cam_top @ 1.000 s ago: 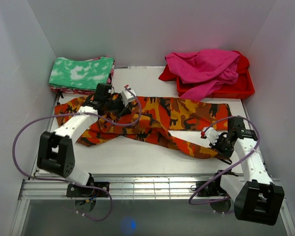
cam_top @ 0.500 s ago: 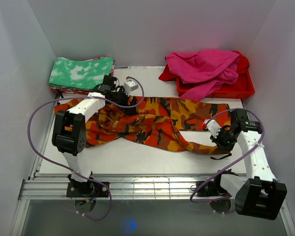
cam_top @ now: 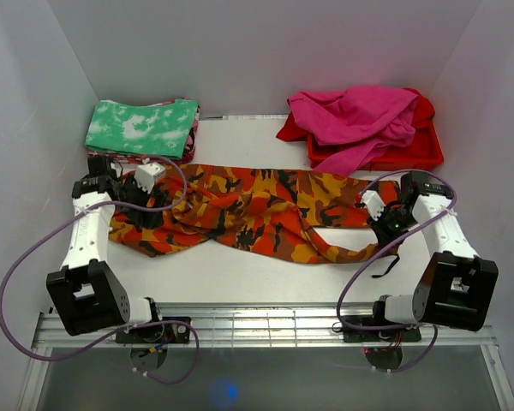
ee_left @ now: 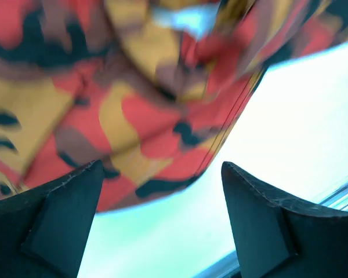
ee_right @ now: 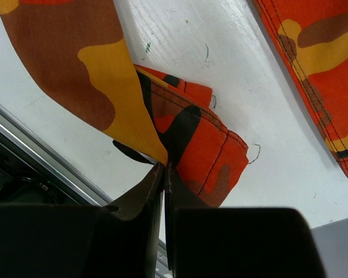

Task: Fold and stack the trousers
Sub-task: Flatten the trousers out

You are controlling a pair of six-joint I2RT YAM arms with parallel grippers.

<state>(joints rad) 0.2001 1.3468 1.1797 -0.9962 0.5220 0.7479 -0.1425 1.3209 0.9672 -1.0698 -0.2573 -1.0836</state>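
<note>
The camouflage trousers [cam_top: 257,201] lie crumpled between both pincers. The right pincer [ee_right: 164,168] is clamped on a leg hem. The left pincer [ee_left: 161,174] stands apart, cloth just ahead. A green-white folded cloth [cam_top: 141,127] sits beyond the left pincer, a red tray [cam_top: 415,156] of magenta garments [cam_top: 360,116] beyond the right. Bare table [cam_top: 240,267] lies nearside.

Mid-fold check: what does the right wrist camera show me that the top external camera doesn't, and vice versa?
Only right wrist: the right gripper is shut on a pinch of the trousers beside a stitched hem, with loose threads showing. Only top external: the whole garment lying across the table, the left gripper at its left end, the green-and-white folded cloth back left, magenta garments over a red tray back right. Both: the camouflage trousers, the white table, the right gripper.
</note>
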